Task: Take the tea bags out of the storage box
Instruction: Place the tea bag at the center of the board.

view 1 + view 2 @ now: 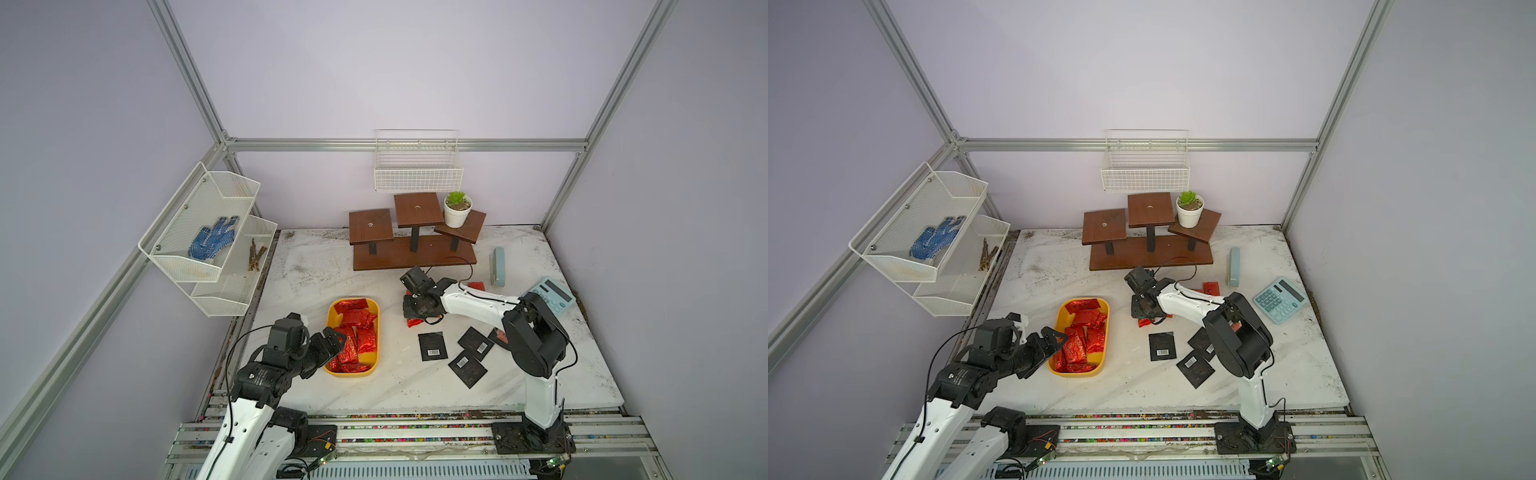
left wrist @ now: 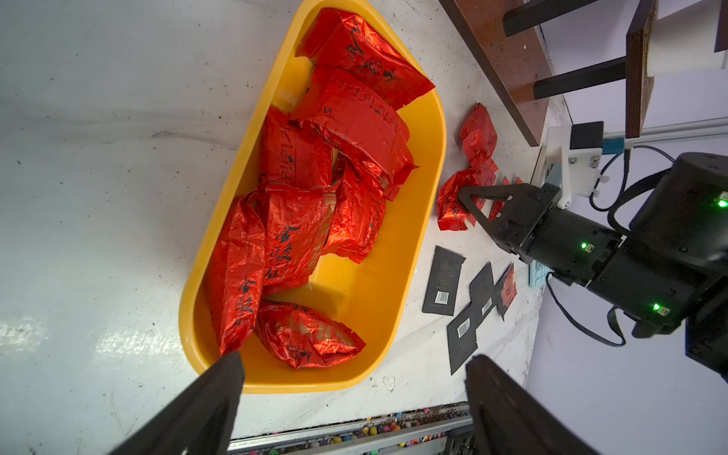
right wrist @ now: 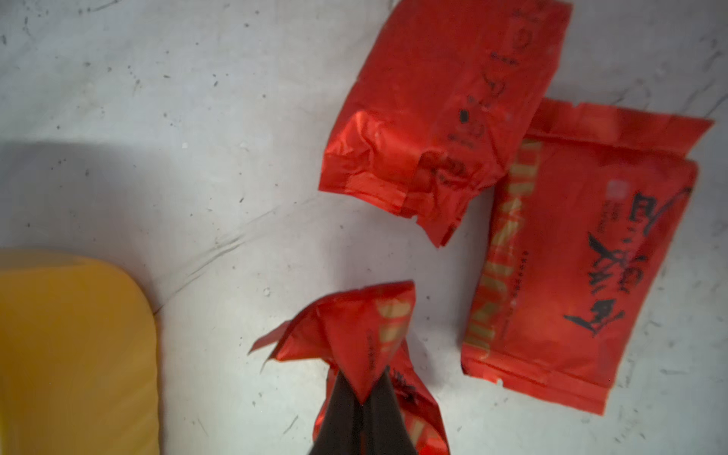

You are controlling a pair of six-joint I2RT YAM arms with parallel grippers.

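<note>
Right up close, the right gripper (image 3: 360,396) is pinched shut on one red tea bag (image 3: 354,323), beside two loose bags (image 3: 433,118) on the table (image 3: 157,78). Most red bags (image 1: 365,338) sit piled in the yellow box (image 1: 332,318), and the left gripper (image 2: 354,360) hangs wide open and empty by its near corner. Flat black bags (image 1: 433,346) lie on the table near the right arm (image 1: 478,301).

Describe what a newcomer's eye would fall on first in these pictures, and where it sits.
The yellow storage box by the open left pincer, heaped with shiny red tea bags, stands out first. Beside it the right pincer is shut on one red sachet, and black barcode sachets lie spread on the white table.
</note>
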